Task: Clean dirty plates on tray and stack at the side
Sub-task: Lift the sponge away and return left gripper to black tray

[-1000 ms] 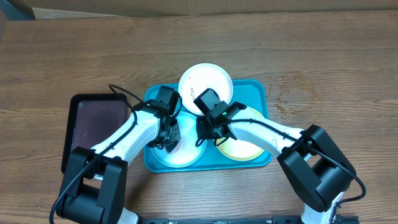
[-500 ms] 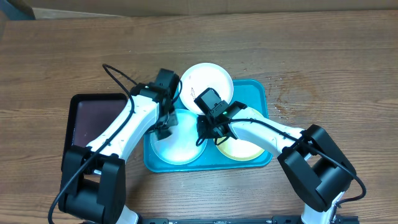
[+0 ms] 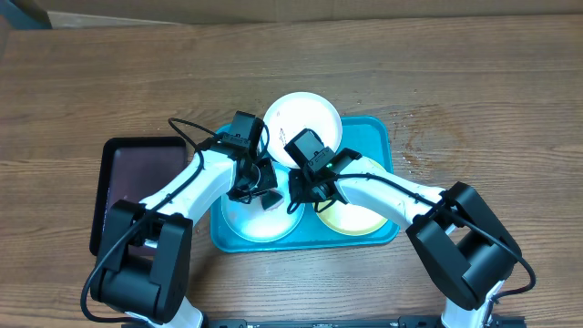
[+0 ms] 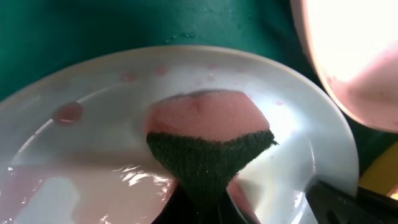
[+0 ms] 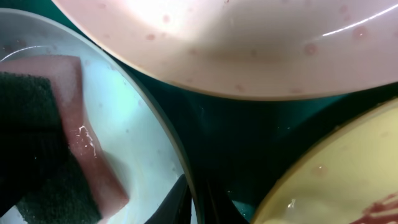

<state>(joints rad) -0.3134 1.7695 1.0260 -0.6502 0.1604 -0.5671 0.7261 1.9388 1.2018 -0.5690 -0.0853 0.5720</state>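
Observation:
The turquoise tray (image 3: 375, 137) holds all three plates. The white plate (image 3: 305, 117) leans on its far rim. The pale blue plate (image 3: 250, 223) lies front left and the yellow-green plate (image 3: 357, 217) front right. My left gripper (image 3: 264, 196) is shut on a pink sponge with a dark green scrub side (image 4: 208, 134), pressed onto the wet pale blue plate (image 4: 93, 155), which has small reddish spots. My right gripper (image 5: 196, 199) is shut on that plate's right rim (image 5: 140, 134). The yellow-green plate (image 5: 336, 180) shows a red smear. The white plate (image 5: 249, 43) has faint spots.
A smaller dark maroon-black tray (image 3: 137, 178) lies left of the turquoise tray on the wooden table (image 3: 474, 82). Both arms cross over the front half of the turquoise tray, close to each other.
My left gripper has moved the sponge across the pale blue plate, first toward its far left edge, then right toward my right gripper. The right gripper has stayed on the rim.

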